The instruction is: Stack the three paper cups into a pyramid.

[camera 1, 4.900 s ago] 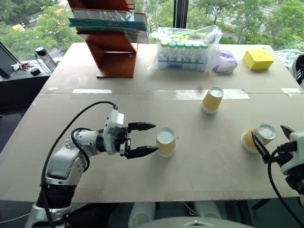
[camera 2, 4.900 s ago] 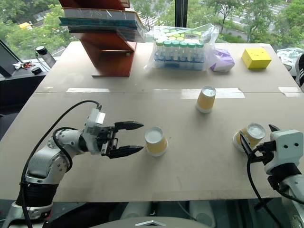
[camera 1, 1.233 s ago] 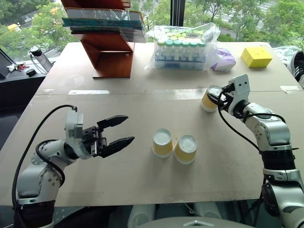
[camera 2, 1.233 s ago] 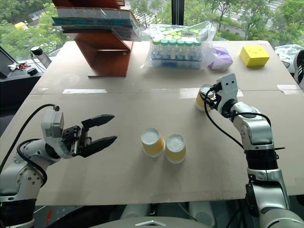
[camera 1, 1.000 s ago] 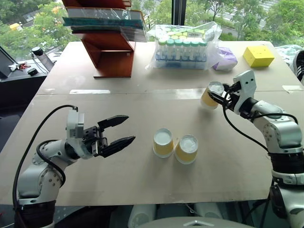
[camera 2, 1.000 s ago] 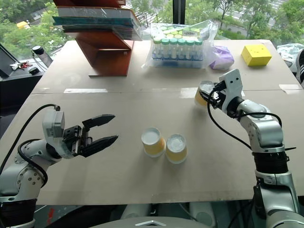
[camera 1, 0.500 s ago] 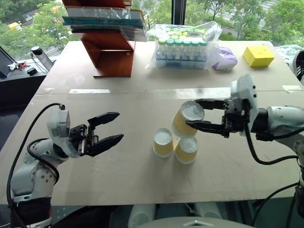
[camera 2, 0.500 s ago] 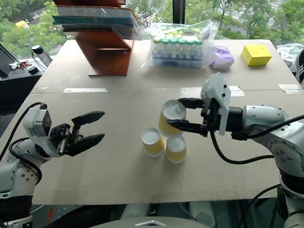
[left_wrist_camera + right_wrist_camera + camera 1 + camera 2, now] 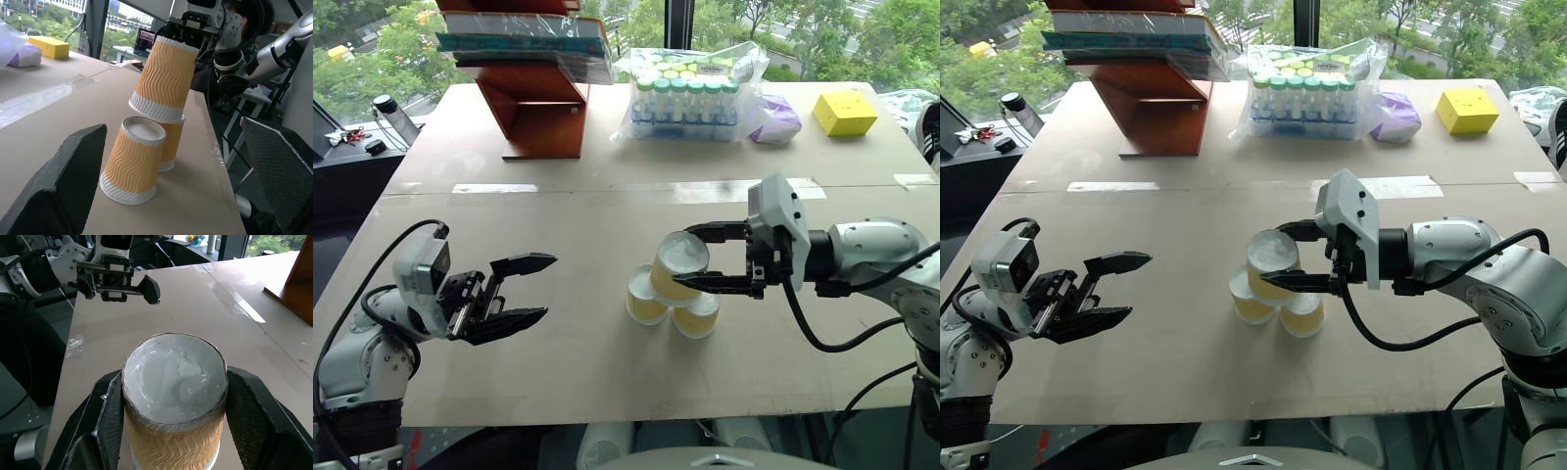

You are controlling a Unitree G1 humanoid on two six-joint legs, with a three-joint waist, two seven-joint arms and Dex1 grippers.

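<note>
Fingers of the right gripper clamp a tilted cup over two table cups, while the left gripper gapes empty.

Both arms silver-grey metallic shells, rounded joint housings, dark seams btwn segments. Black cable looping off each forearm, exposed, running back toward elbow. White boxy wrist module w/ rounded corners behind each hand. Left hand: two black tapered fingers, matte, pointed tips. Right hand: same black fingers. Finger pads w/ fine diamond-knurl texture. Black bracket and small screws at finger base.
</note>
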